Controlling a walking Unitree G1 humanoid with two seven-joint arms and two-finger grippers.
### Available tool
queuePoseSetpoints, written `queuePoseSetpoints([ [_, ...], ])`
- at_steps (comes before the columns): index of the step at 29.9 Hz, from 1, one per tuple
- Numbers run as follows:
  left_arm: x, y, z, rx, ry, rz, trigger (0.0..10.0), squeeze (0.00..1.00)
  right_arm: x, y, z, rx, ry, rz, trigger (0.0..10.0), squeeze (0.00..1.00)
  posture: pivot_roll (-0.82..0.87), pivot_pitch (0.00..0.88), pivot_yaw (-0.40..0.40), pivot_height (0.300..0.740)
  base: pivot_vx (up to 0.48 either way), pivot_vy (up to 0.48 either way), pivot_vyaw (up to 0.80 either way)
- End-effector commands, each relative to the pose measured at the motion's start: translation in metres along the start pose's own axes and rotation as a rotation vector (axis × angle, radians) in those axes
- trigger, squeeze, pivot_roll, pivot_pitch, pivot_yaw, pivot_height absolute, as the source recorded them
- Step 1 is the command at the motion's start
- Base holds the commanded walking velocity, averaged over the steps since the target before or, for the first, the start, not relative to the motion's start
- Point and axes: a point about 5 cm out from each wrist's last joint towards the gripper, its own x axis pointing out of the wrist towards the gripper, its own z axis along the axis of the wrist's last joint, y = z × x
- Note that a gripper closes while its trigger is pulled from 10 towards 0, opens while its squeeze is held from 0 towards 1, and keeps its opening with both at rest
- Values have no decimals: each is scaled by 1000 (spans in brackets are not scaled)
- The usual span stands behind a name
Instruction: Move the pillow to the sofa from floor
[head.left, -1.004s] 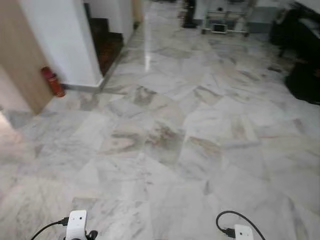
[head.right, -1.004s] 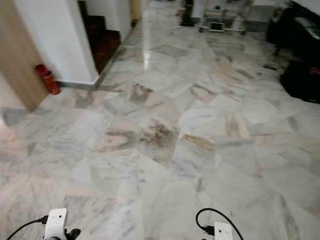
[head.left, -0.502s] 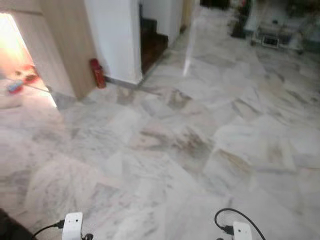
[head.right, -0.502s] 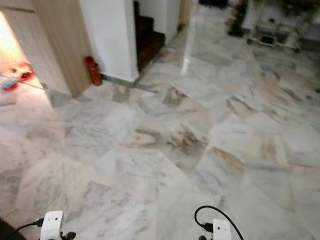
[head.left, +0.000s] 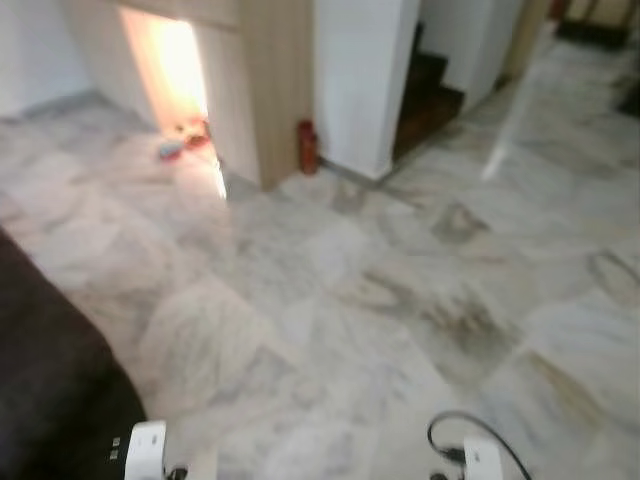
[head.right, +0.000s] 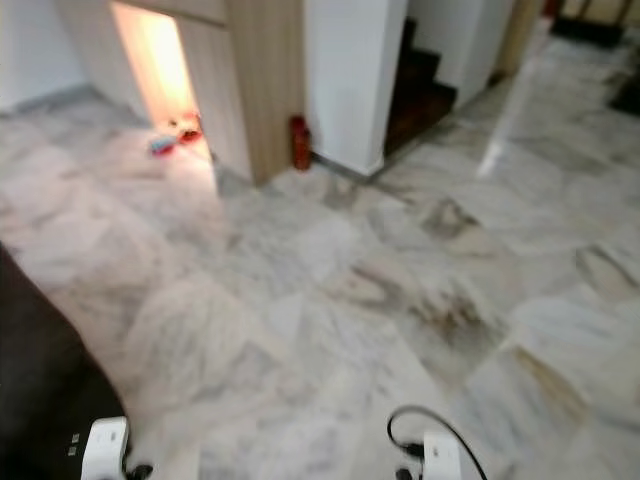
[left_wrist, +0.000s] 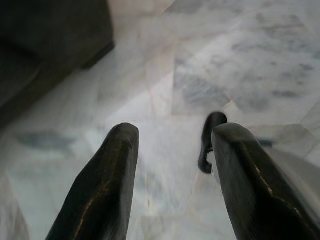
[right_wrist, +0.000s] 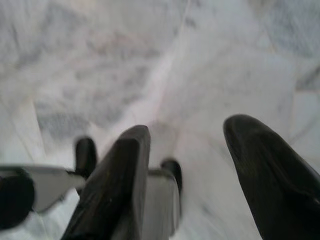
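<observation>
A marble floor (head.left: 400, 300) of grey-veined tiles is seen spread across the scene, somewhat blurred. At the near left a dark, soft-looking mass (head.left: 50, 390) is seen rising from the floor; whether it is the sofa cannot be told. No pillow can be made out on the floor, so its place cannot be given. At the far left a bright, warmly lit opening (head.left: 175, 70) is set into a wooden panel (head.left: 270, 80), and small coloured items (head.left: 180, 140), too blurred to identify, are seen lying at its foot. A red cylinder (head.left: 307, 147), like a fire extinguisher, is stood on the floor just beside the wooden panel and a white wall (head.left: 365, 80). Farther right, dark stairs (head.left: 430, 95) are seen beyond the wall. The left gripper (left_wrist: 170, 150) is held above bare marble with its two black fingers (left_wrist: 105, 185) spread apart and nothing between them; a dark edge of furniture (left_wrist: 50, 45) is seen beyond it. The right gripper (right_wrist: 190, 150) is likewise held over the floor, its fingers (right_wrist: 270, 175) parted and nothing grasped. White wrist housings (head.left: 148, 450) with a black cable (head.left: 470, 440) are seen at the near edge of the head views.
</observation>
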Motion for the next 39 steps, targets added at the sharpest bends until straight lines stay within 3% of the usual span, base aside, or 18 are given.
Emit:
queuePoseSetpoints([
  [1,0,5,1,8,-2,22,10000,0,1,3,3,4,-12,6,10000,0,-25,8,-15,740,0,0,800],
  [39,-1,2,-2,-31,-9,29,10000,0,0,-1,3,-4,-19,-4,10000,0,-27,3,-28,740,0,0,800],
])
